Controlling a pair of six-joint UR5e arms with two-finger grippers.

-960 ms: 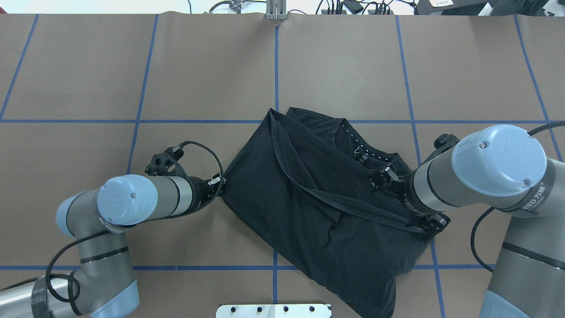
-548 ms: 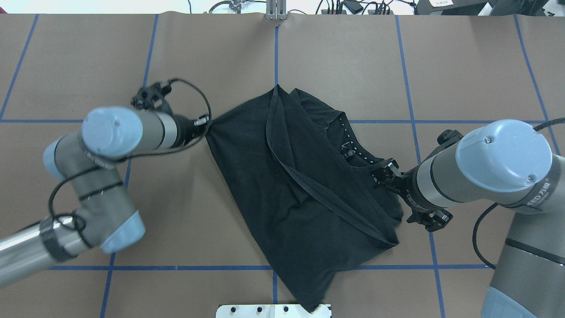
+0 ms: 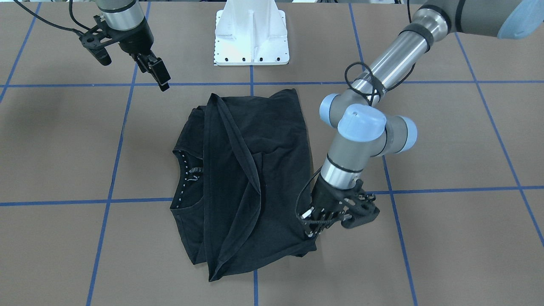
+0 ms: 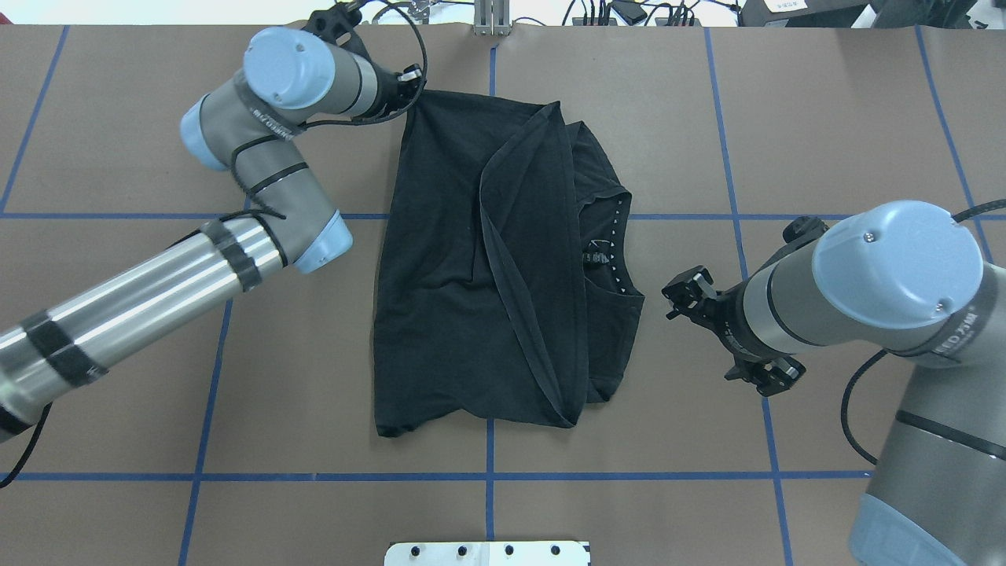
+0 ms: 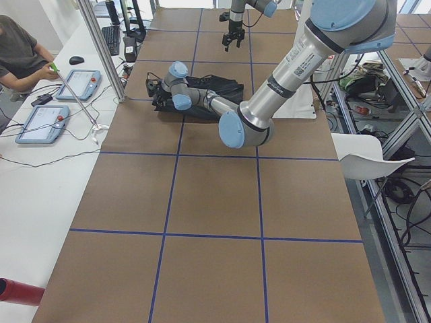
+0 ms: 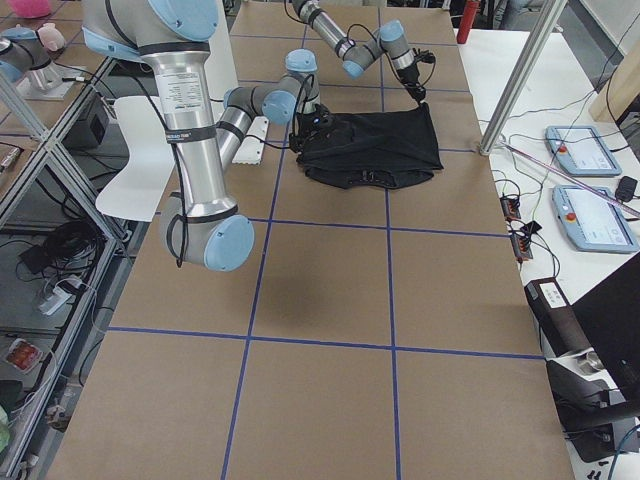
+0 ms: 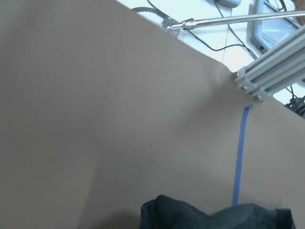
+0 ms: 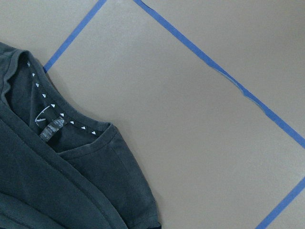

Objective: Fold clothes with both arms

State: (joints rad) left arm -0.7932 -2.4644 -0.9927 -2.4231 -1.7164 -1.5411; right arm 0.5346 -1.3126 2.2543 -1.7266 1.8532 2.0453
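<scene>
The black T-shirt lies loosely folded lengthwise on the brown table, its patterned neck lining facing my right side; the logo print is hidden. It also shows in the front view and in both wrist views. My left gripper is shut on the shirt's far-left corner, held a little above the table. My right gripper is open and empty, held above the table a short way right of the collar, apart from the cloth.
The white pedestal base stands at the near edge, behind the shirt's near hem. An aluminium post and cables sit at the far edge, close to my left gripper. Blue tape lines grid the table. An operator sits by tablets.
My left gripper has dragged the shirt's corner far across the table, swinging and stretching the shirt out lengthwise. My right gripper has stayed open near the collar area and barely moved.
</scene>
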